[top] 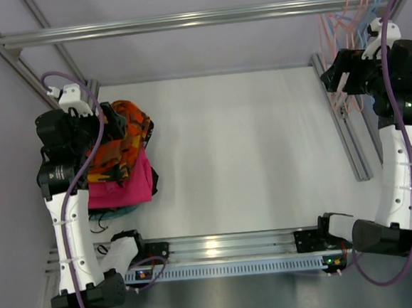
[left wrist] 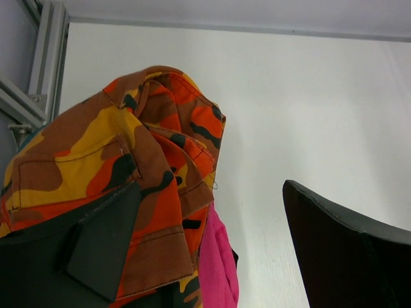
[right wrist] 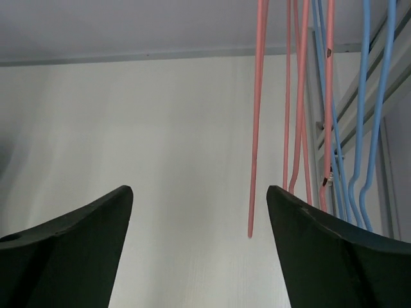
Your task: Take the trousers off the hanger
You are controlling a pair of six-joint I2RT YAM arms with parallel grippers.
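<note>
The orange-red-yellow patterned trousers (top: 127, 135) lie crumpled on the white table at the left, on top of the magenta-pink trousers (top: 123, 183). No hanger is in them. My left gripper (top: 115, 122) is over the patterned pair, open. In the left wrist view the patterned trousers (left wrist: 148, 141) and the pink ones (left wrist: 219, 266) lie partly between my spread fingers (left wrist: 96, 247). My right gripper (top: 337, 78) is open and empty at the far right, beside the bare pink hangers (right wrist: 257, 128) and blue hangers (right wrist: 367, 128) that hang from the rail.
A dark garment (top: 105, 217) pokes out under the pink trousers near the front left. An aluminium rail (top: 181, 19) spans the back, with the hangers (top: 352, 14) bunched at its right end. Frame posts (top: 343, 122) run along the right side.
</note>
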